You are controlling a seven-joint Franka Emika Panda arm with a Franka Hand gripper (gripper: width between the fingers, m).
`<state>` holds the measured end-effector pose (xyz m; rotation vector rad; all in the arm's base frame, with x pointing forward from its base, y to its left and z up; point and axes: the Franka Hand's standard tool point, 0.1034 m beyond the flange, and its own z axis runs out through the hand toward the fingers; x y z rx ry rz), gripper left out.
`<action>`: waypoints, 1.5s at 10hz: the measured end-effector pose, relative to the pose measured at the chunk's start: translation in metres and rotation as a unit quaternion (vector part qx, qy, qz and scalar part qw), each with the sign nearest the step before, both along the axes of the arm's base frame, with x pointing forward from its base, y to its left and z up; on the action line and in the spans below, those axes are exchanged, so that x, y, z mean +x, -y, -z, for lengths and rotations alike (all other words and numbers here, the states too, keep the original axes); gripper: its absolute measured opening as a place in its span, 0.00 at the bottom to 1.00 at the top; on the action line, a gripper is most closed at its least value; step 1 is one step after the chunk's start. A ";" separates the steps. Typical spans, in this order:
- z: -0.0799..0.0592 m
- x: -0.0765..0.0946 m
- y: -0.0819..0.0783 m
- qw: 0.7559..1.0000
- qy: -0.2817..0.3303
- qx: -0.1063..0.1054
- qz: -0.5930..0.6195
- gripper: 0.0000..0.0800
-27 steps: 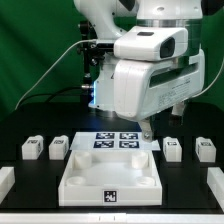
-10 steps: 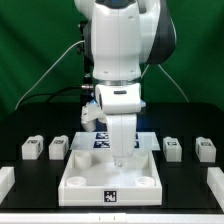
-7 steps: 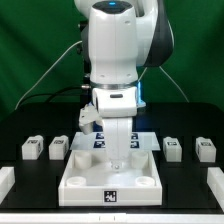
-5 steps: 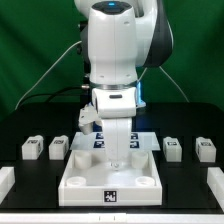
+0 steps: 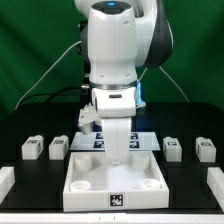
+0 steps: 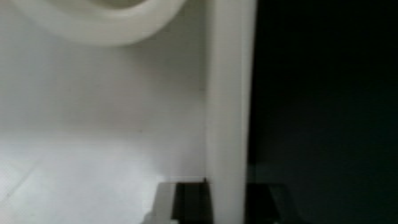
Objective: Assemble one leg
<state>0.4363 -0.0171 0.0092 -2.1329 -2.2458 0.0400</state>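
Four small white legs with tags lie in a row on the black table, two on the exterior view's left (image 5: 32, 149) (image 5: 58, 148) and two on its right (image 5: 172, 148) (image 5: 204, 149). My gripper (image 5: 120, 158) touches none of them. It points down at the back of the large white tray-like part (image 5: 80, 193). In the wrist view the gripper (image 6: 228, 203) has its dark fingers (image 6: 189, 203) on either side of the tray's thin upright wall (image 6: 231, 100), shut on it. A round recess (image 6: 116, 20) shows beside the wall.
The marker board (image 5: 98, 141) lies just behind the tray, partly hidden by my arm. White parts stick in at the exterior view's left edge (image 5: 5, 180) and right edge (image 5: 215, 180). A green backdrop stands behind the table.
The arm swung in over the tray and came down on its back wall. In the last half second the tray has shifted slightly toward the front edge.
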 end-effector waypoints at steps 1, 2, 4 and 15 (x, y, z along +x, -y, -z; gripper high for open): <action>0.000 0.000 0.000 1.000 0.000 0.000 0.000 0.08; 0.000 0.000 0.000 1.000 0.001 0.000 0.000 0.08; 0.000 0.001 0.000 1.000 0.001 0.000 0.000 0.08; 0.001 0.061 -0.092 0.999 0.012 0.026 0.023 0.08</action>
